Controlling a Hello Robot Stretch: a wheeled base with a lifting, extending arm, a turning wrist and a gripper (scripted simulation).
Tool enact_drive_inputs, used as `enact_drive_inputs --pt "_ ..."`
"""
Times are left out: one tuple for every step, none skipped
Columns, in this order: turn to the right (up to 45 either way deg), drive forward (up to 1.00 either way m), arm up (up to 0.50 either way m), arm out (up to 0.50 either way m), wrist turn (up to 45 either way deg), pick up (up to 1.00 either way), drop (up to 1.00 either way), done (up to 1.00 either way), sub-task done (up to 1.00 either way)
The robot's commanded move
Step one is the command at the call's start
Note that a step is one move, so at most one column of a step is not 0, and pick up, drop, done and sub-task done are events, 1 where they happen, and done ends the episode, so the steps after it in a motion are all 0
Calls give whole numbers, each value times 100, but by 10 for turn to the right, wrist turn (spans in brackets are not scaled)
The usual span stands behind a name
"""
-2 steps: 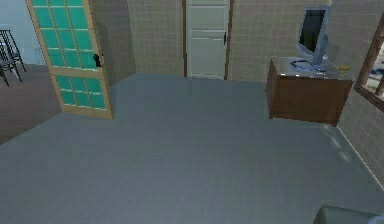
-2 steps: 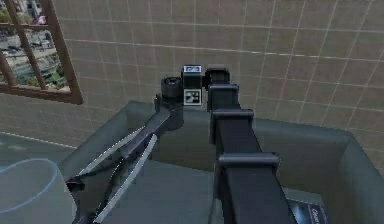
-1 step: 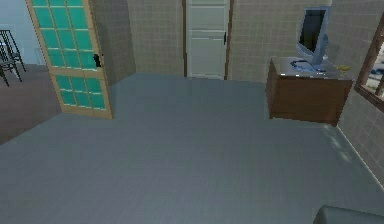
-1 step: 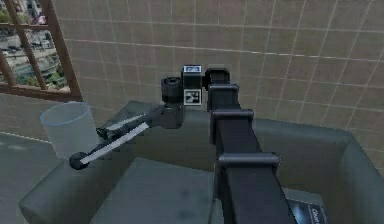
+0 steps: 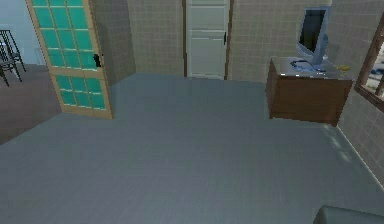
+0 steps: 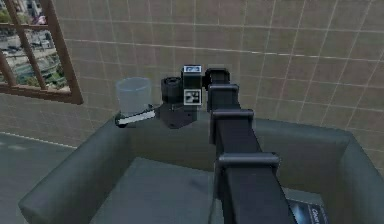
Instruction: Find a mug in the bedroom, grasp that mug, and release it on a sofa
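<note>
where the pale translucent mug (image 6: pixel 133 97) hangs: at the tip of the dark claw (image 6: pixel 136 117), above the back rim of the grey-green cushioned sofa (image 6: pixel 80 170)
claw: carrying the mug
risk: let go here, it could drop behind the sofa

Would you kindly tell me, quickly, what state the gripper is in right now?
The gripper holds the mug, which hangs at its far end above the sofa; the state of its fingers cannot be told.
</note>
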Motion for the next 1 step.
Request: enact_drive_inputs --pt "0 0 0 0 450 0 0 0 0"
